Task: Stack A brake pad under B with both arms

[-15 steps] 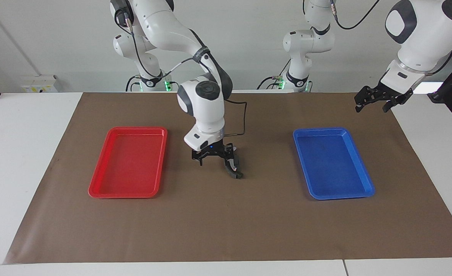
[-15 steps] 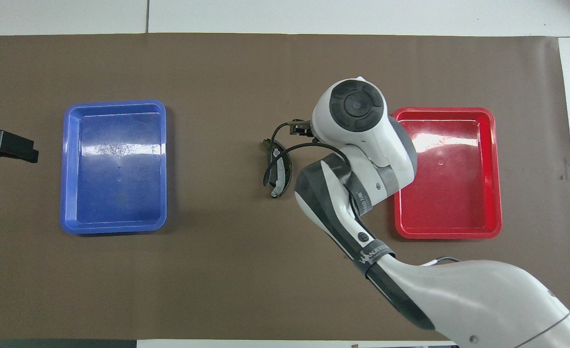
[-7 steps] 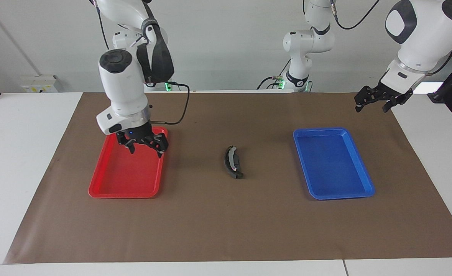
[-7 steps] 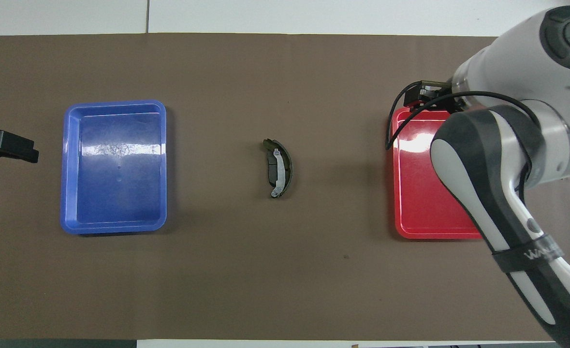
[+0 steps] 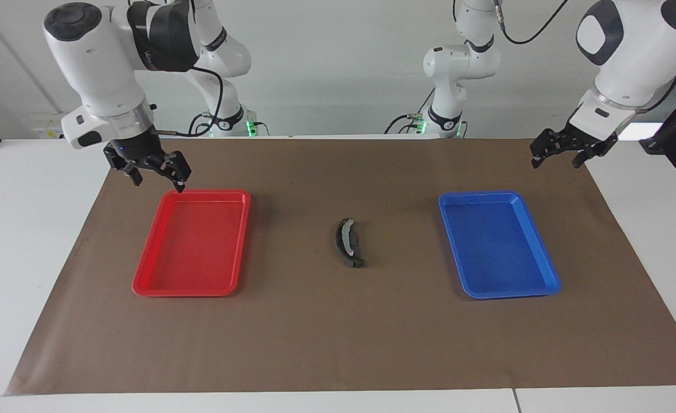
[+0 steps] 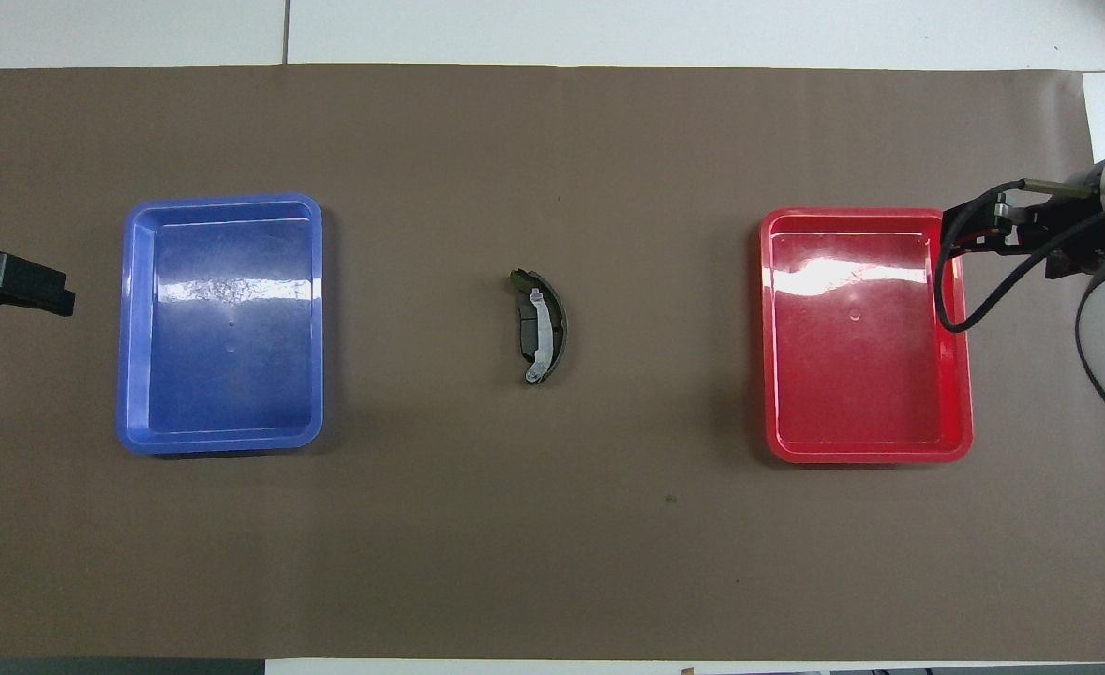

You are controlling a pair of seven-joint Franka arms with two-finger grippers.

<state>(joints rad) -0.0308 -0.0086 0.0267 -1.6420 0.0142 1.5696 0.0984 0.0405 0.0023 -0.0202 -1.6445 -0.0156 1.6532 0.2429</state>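
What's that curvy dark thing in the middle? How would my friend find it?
Find the brown mat, then the red tray and blue tray on it. On the mat between them lies a long, dark, crescent-shaped brake shoe with a light silver-grey strip. It is the only small curved piece; both trays hold nothing.

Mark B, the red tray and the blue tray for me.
B [image 6: 545,323]: overhead view, on its light metal strip.
red tray [image 5: 191,292]: facing view, on its rim farthest from the robots.
blue tray [image 6: 128,319]: overhead view, on its outer side rim.

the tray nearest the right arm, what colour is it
Red, seen best in the overhead view.
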